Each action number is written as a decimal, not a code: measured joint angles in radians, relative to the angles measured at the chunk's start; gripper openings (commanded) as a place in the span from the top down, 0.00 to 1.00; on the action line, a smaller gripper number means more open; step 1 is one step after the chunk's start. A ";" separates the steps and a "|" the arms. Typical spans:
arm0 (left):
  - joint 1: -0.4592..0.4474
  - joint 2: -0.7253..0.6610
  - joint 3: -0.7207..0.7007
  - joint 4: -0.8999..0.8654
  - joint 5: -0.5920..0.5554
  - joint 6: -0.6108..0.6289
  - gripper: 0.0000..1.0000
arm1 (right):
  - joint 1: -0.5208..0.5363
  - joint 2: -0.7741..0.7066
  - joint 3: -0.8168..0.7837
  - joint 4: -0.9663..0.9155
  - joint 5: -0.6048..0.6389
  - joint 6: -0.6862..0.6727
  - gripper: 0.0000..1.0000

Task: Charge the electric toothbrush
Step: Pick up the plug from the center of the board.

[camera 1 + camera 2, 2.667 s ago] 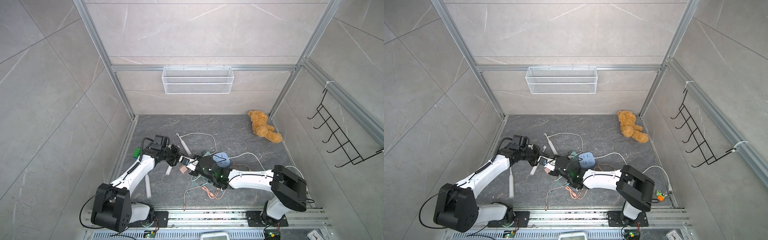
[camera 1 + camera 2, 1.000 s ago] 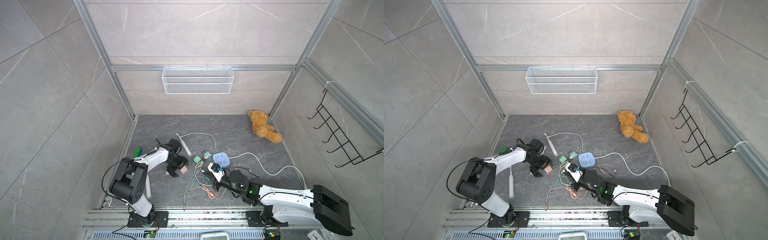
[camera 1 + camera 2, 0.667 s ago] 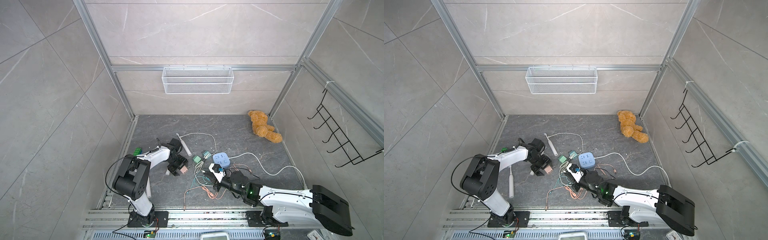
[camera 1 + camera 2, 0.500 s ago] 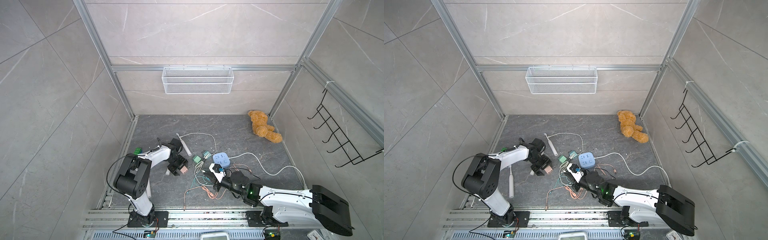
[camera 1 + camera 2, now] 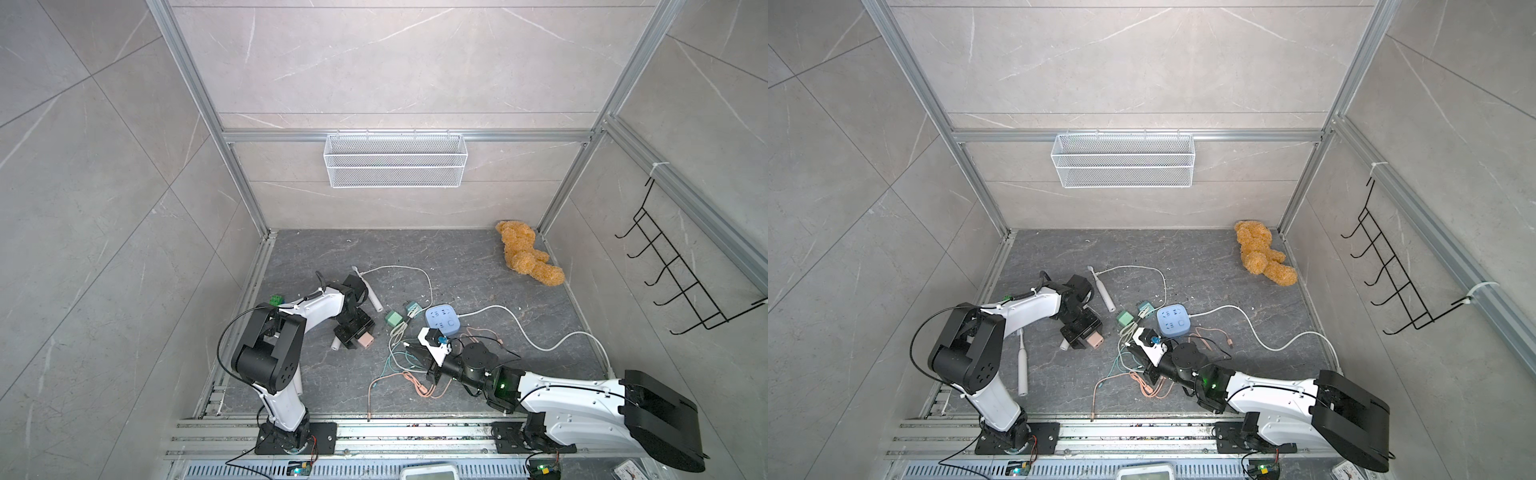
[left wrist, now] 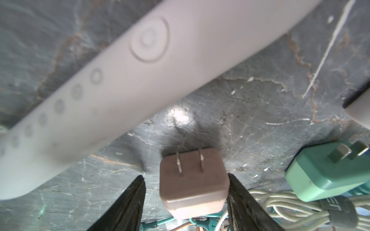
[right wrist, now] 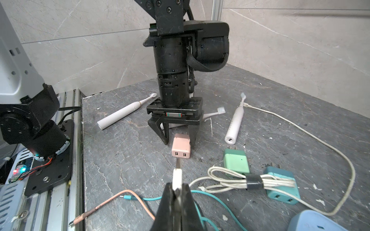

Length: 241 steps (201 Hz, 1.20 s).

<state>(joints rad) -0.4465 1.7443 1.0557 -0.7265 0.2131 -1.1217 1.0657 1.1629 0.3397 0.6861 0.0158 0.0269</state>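
We see a white toothbrush (image 6: 140, 70) lying on the worktop (image 7: 130, 160) just beside the left fingers (image 7: 160, 132), which stand apart around a pink charger (image 7: 180, 147). The right fingers (image 7: 167, 202) are clamped on a white plug (image 7: 177, 177), its tip still well away from the charger's 2 ports.

The adapter (image 7: 181, 148) sat on the counter (image 7: 130, 160) between jaws of the left pincer (image 7: 179, 144), toothbrush (image 6: 120, 80) beside it; the plug (image 7: 177, 178) in the right pincer (image 7: 177, 190) was still well away.

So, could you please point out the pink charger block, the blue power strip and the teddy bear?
pink charger block (image 7: 180, 146): right wrist view, on its upper face.
blue power strip (image 5: 441, 319): in a top view, middle of its socket face.
teddy bear (image 5: 523, 258): in a top view, on its torso.
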 measured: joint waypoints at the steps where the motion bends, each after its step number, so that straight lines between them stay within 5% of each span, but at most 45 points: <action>1: -0.001 0.002 0.001 0.000 -0.001 0.000 0.38 | 0.000 0.000 0.000 0.000 -0.001 0.000 1.00; 78: -0.025 0.030 0.027 -0.011 -0.034 0.006 0.52 | 0.000 0.000 0.000 0.000 -0.013 0.000 1.00; 129: -0.025 0.028 0.031 -0.021 -0.036 0.029 1.00 | 0.000 0.044 0.000 0.011 -0.012 0.000 1.00; 241: 0.005 -0.268 0.084 -0.020 0.176 0.012 1.00 | 0.039 0.215 0.086 0.108 0.135 -0.111 1.00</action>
<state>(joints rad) -0.4419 1.4761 1.1397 -0.7467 0.3893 -1.1095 1.1046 1.3777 0.4255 0.7937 0.1513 -0.0841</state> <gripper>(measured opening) 0.421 0.073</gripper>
